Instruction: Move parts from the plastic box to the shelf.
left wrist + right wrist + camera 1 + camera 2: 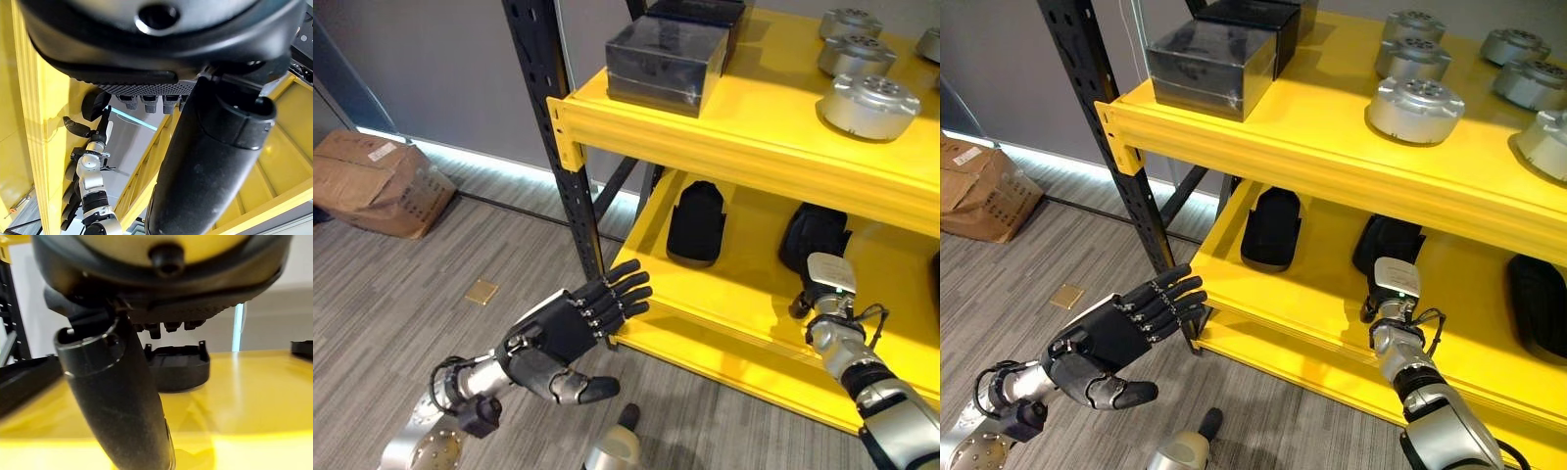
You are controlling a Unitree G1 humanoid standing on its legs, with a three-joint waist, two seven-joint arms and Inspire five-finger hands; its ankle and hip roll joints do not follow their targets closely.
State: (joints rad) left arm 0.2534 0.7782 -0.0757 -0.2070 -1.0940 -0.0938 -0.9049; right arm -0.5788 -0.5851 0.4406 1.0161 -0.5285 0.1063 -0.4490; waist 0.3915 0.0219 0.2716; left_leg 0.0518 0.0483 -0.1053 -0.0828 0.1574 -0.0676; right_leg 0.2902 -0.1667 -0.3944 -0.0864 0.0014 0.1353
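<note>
Left eye view shows the yellow shelf (734, 147) with two levels. On the lower level lie black parts, and the right hand (826, 282) reaches in over the front edge toward one black part (815, 235). That part sits just past the hand, deeper in the shelf, with its long side running from front to back. Another black part (696, 222) lies near it, closer to the black post (548, 147). From the right wrist view, the right hand looks open, with short straight fingers (172, 326) and nothing held, and the part (178, 367) rests on the yellow shelf board just beyond them. It looks like the part is already set down, so the next move is probably to pull the right hand back out. The left hand (570, 328) hangs in front of the post, fingers straight and spread, holding nothing. Round silver parts (867, 106) and dark boxes (668, 65) sit on the upper level.
</note>
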